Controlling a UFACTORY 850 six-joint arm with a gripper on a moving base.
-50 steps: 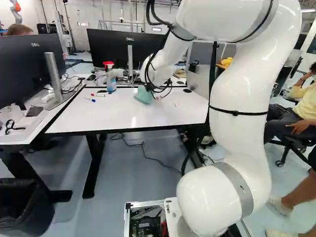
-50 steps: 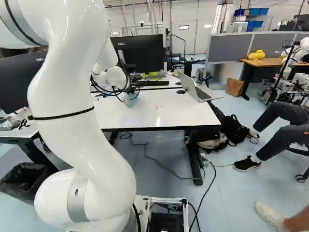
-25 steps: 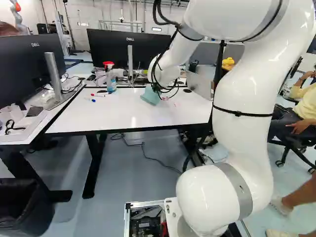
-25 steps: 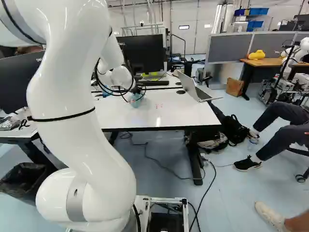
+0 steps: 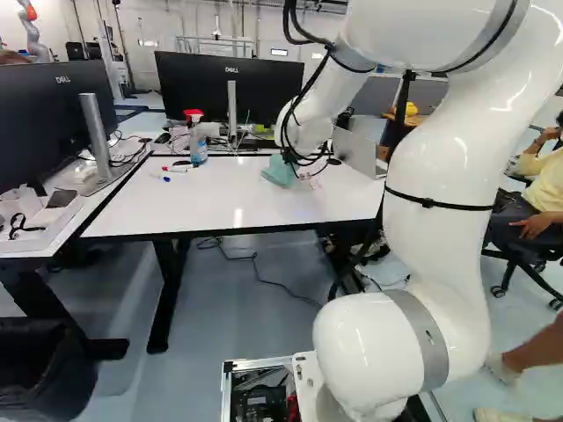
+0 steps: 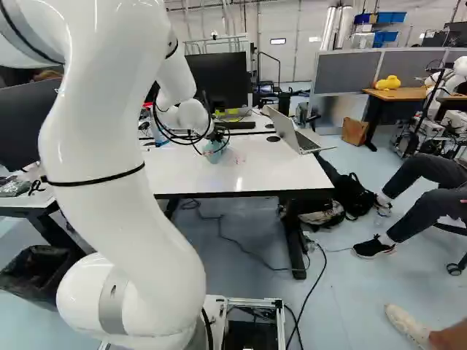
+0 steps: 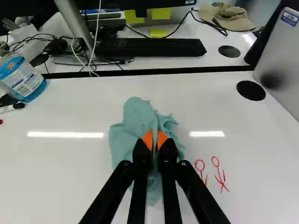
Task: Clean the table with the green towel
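In the right base view the gripper is low over the white table, largely hidden by cables. The wrist view shows the gripper shut on the green towel, a fold of it pinched between the orange pads. The towel lies bunched on the tabletop around the fingertips. Red marks, drawn like small stick figures, are on the table close beside the towel.
A spray bottle and markers are at the table's far left part. An open laptop stands at its right side. Behind are a keyboard and a monitor. Another robot stands far right.
My arm has moved rightward over the table in both base views, dragging the gripped towel along toward the laptop side and the red marks. The base has stayed put.
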